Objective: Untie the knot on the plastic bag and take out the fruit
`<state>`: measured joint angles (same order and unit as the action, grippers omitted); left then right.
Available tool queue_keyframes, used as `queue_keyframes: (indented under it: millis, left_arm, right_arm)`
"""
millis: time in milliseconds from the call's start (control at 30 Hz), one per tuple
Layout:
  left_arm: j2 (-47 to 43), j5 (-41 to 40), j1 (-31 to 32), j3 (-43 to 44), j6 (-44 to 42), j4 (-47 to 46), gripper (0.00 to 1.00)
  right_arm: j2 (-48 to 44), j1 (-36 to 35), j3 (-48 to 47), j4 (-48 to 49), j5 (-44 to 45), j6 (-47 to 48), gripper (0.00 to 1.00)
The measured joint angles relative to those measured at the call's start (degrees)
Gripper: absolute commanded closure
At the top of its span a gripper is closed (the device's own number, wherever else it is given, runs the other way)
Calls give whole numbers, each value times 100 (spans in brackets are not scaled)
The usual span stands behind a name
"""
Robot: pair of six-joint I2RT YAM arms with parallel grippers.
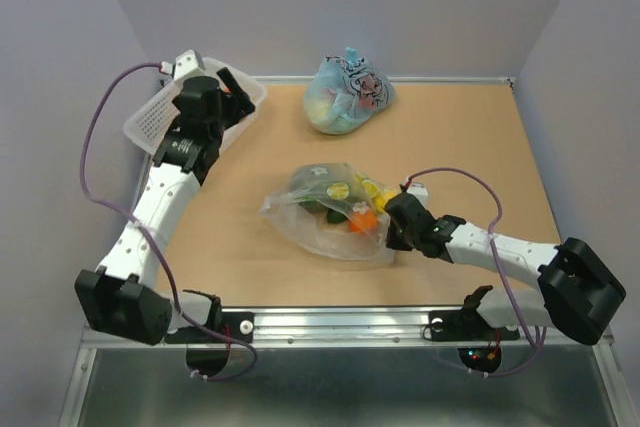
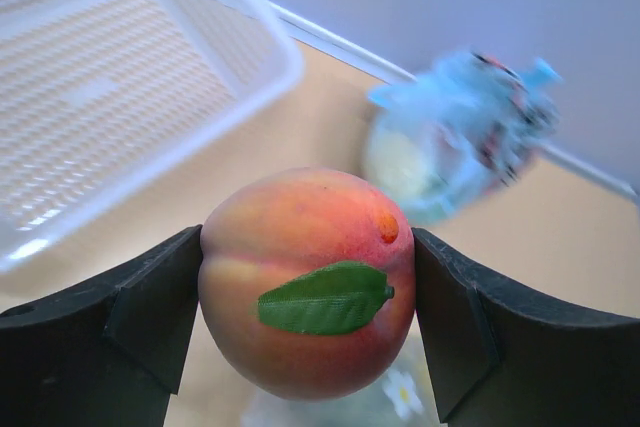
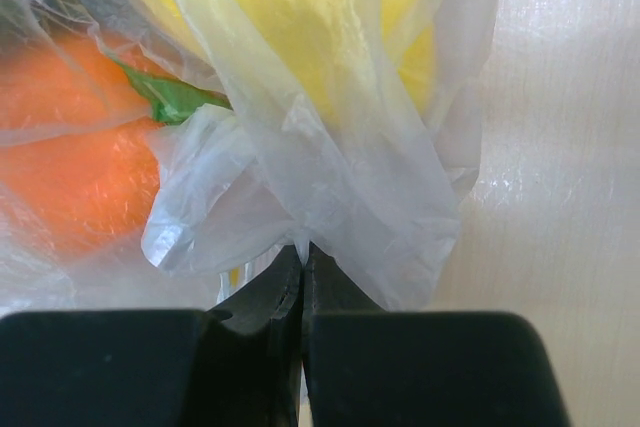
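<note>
My left gripper [image 2: 308, 292] is shut on a pink-orange peach [image 2: 300, 237] with a green leaf, holding it in the air beside the white basket [image 2: 120, 97]. In the top view that gripper [image 1: 230, 87] is over the basket's near rim at the back left. The see-through plastic bag [image 1: 325, 215] lies mid-table with fruit inside: lemons [image 1: 368, 188], an orange [image 1: 361, 219] and dark green pieces. My right gripper [image 1: 392, 234] is shut on a pinched fold of the plastic bag [image 3: 330, 187] at its right end. An orange [image 3: 70, 167] and a lemon [image 3: 300, 17] show through the film.
A light-blue bag with black cartoon print [image 1: 348, 95] stands at the back centre, blurred in the left wrist view [image 2: 460, 137]. The white mesh basket [image 1: 165, 117] sits at the back left corner. Walls enclose the table on three sides.
</note>
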<state>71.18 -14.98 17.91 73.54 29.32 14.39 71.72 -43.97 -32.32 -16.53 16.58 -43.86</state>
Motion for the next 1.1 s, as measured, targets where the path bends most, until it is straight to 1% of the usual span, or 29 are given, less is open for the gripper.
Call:
queue_keyframes:
  millis: [33,67,167,267,367,400,500,567,800,967,1033,1100]
  left_arm:
    - [142,-24,-188,44,-9,-46,56]
    - [431,-92,-584,70,-15,-140,54]
    - [1113,-127,-1233,72,-20,-258,52]
    - [2009,-94,-1764,247,-15,-280,44]
    - [2785,-44,-2092,627,-20,-302,24]
    - [2911,-33,-2144,706,-33,-313,15]
    - [3254,-17,-2354,946,-116,-339,6]
    - [3314,2,-2391,1058,-192,-352,2]
    - [3311,131,-2365,1126,-385,-520,1]
    - [3309,157,-2363,1126,-542,-501,1]
    - [3198,249,-2328,1062,-581,-466,1]
    - [2889,275,-2253,815,-636,-442,1]
  right_arm:
    - [-20,0,-2,-11,-7,35,98]
    - [-44,0,-22,-44,-15,72,98]
    - [-111,0,-90,-116,-44,186,98]
    - [-186,0,-162,-138,-87,319,98]
    - [-254,0,-199,-153,-142,407,97]
    - [-284,0,-203,-157,-151,428,95]
    - [-378,0,-203,-212,-181,472,92]
    - [-435,0,-203,-249,-195,498,91]
    - [-544,0,-203,-269,-205,573,88]
    - [-540,0,-203,-278,-225,636,88]
    - [-538,0,-203,-282,-225,656,88]
    - [-538,0,-203,-282,-223,656,88]
